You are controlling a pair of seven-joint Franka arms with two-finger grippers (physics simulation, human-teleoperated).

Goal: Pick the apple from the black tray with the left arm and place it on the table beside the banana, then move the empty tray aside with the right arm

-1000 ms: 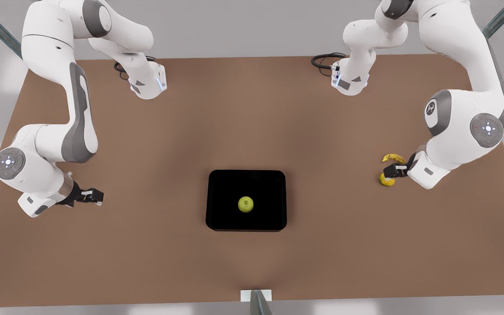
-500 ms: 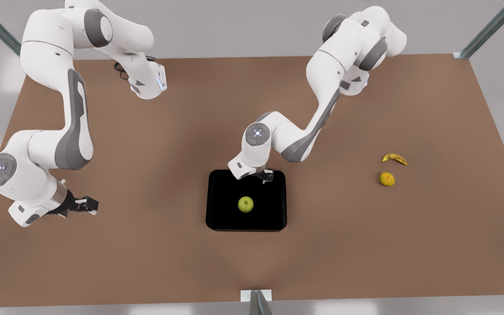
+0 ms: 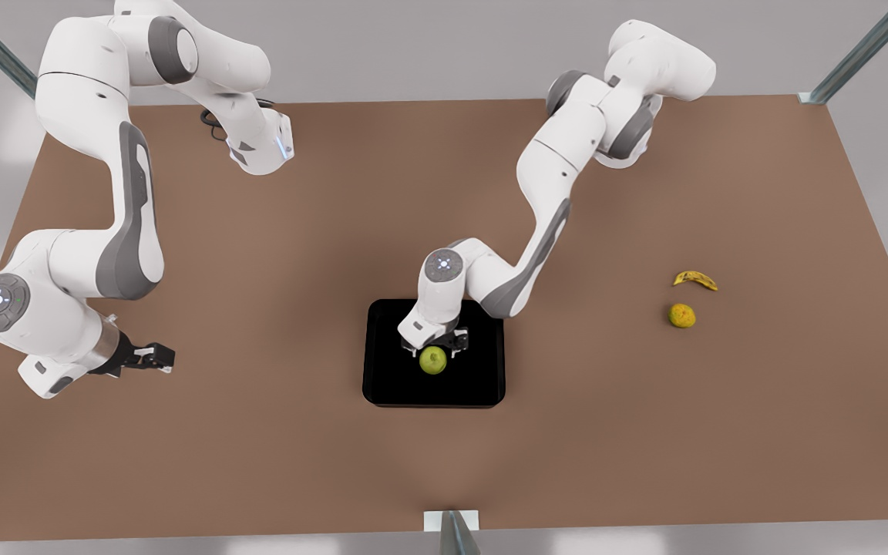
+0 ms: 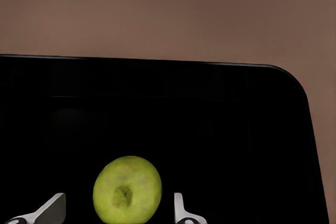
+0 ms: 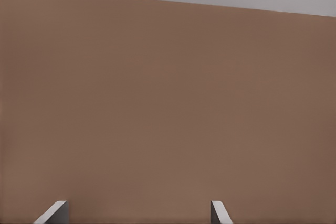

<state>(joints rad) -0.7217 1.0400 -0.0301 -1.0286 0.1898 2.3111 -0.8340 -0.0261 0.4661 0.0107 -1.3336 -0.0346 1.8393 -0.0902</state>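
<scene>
The yellow-green apple [image 3: 433,361] lies in the middle of the black tray [image 3: 390,385] at the table's centre. My left gripper [image 3: 434,345], on the arm reaching in from the front view's right, stands open right over the apple. In the left wrist view its white-tipped fingers [image 4: 52,209] flank the apple [image 4: 127,190] with a gap on each side, above the tray [image 4: 236,129]. The banana [image 3: 695,279] lies far off at the front view's right. My right gripper [image 3: 160,358] waits open low over the table at the front view's left, its tips apart [image 5: 136,212] above bare brown tabletop.
An orange-yellow mottled round fruit [image 3: 681,315] sits just in front of the banana. The brown table [image 3: 259,447] stretches wide around the tray. Both arm bases stand at the far edge, and a small white bracket [image 3: 452,520] is at the near edge.
My left arm swung from beside the banana and mottled fruit over to the tray, then dropped onto the apple. The right arm shifted slightly and has held still since.
</scene>
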